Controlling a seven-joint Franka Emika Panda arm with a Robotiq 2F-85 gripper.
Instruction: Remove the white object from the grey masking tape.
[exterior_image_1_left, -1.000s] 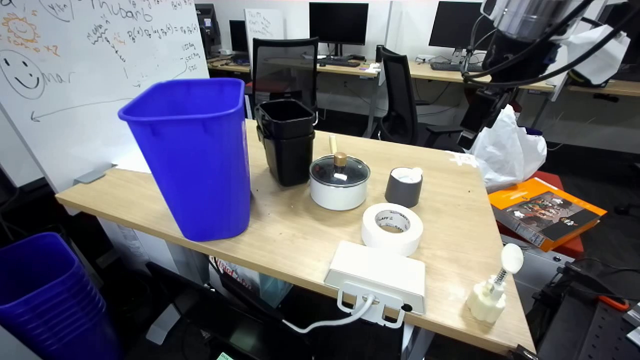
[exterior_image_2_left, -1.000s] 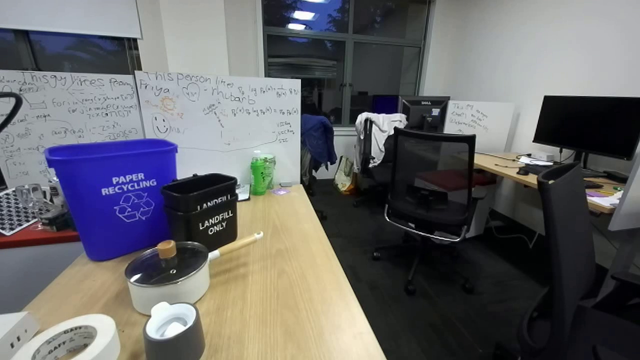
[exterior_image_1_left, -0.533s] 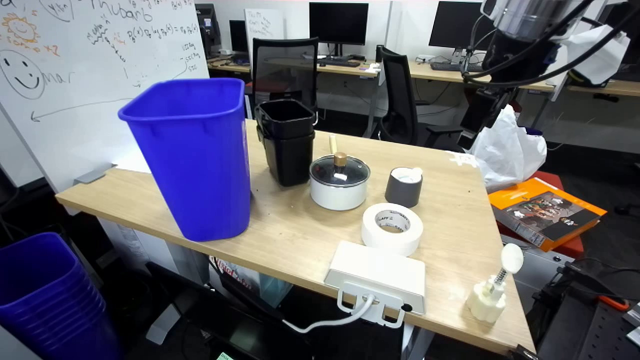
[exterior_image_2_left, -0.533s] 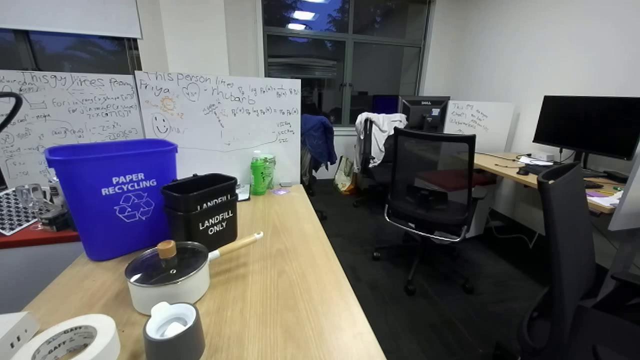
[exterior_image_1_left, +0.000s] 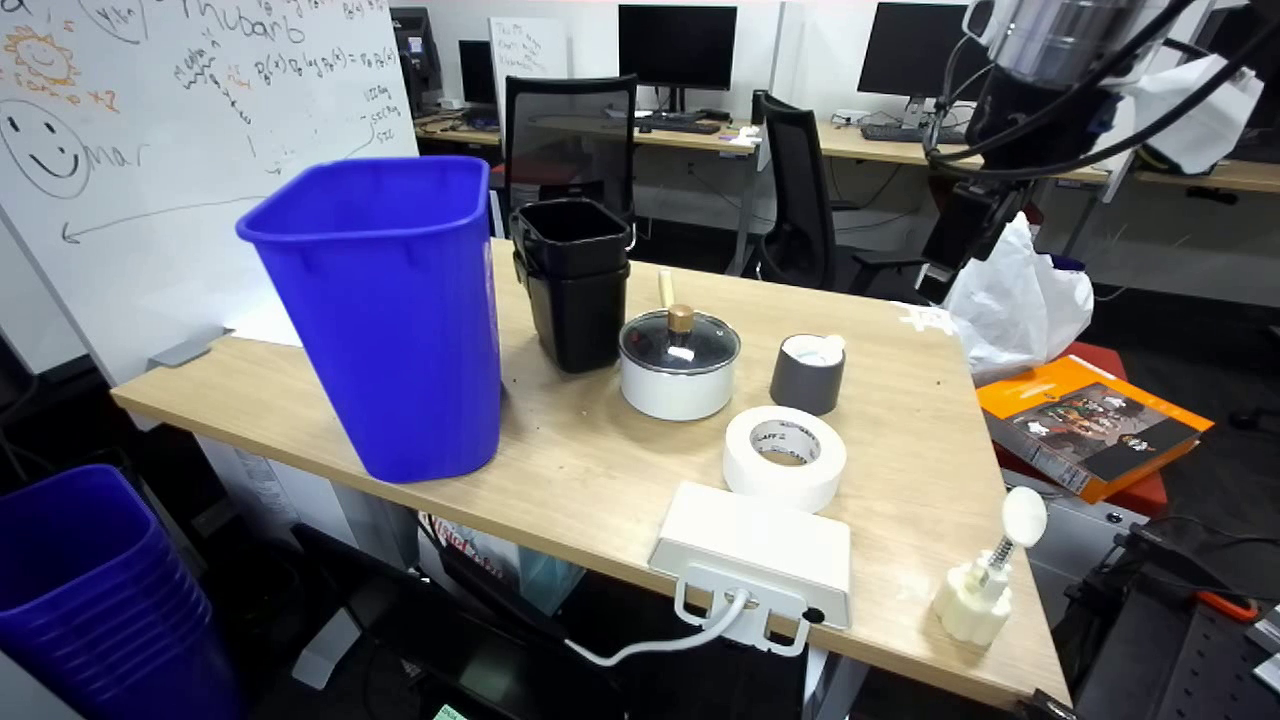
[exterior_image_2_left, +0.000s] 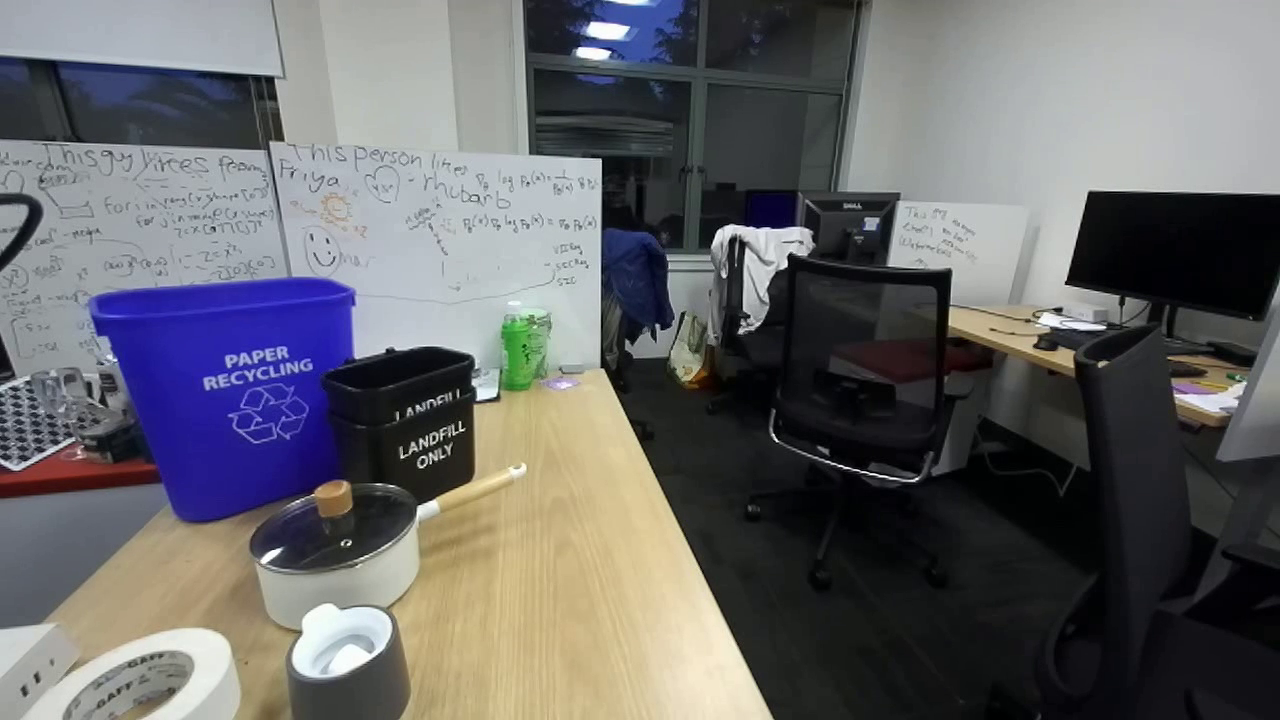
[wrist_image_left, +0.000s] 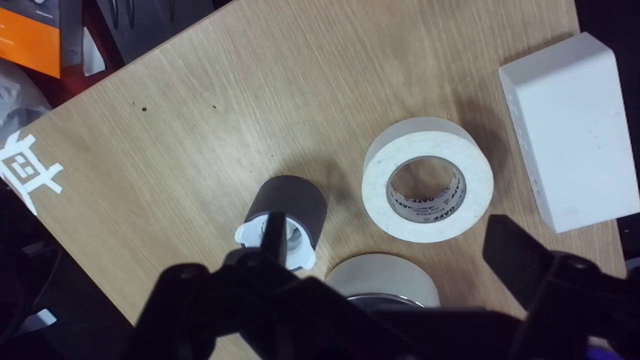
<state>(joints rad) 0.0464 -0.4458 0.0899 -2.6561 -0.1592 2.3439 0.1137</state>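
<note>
While the gripper (wrist_image_left: 386, 222) hangs raised, its fingers (wrist_image_left: 512, 255) stand spread wide with nothing gripped. Target: white object (exterior_image_1_left: 814, 351), seated in the mouth of the grey masking tape (exterior_image_1_left: 806, 388), small tab over the rim toward 2 o'clock; the pair stands upright on the table (exterior_image_1_left: 900, 430).

Clock read from the grey masking tape in an exterior view. At 2, well apart and higher: gripper. At 9, near: pot (exterior_image_1_left: 675, 392), with a narrow strip of table between. At 6 to 7, also near: white tape roll (exterior_image_1_left: 783, 484); wrist view shows table between the two. Beyond it, white box (exterior_image_1_left: 755, 540) at the near edge. At 4 to 5: pump bottle (exterior_image_1_left: 973, 605), near the side edge.

Far edge crosses at 12 to 1, side edge at 3. Room to move: broad sweep of table from 12 round to 4. Tight side: 6 to 9.
</note>
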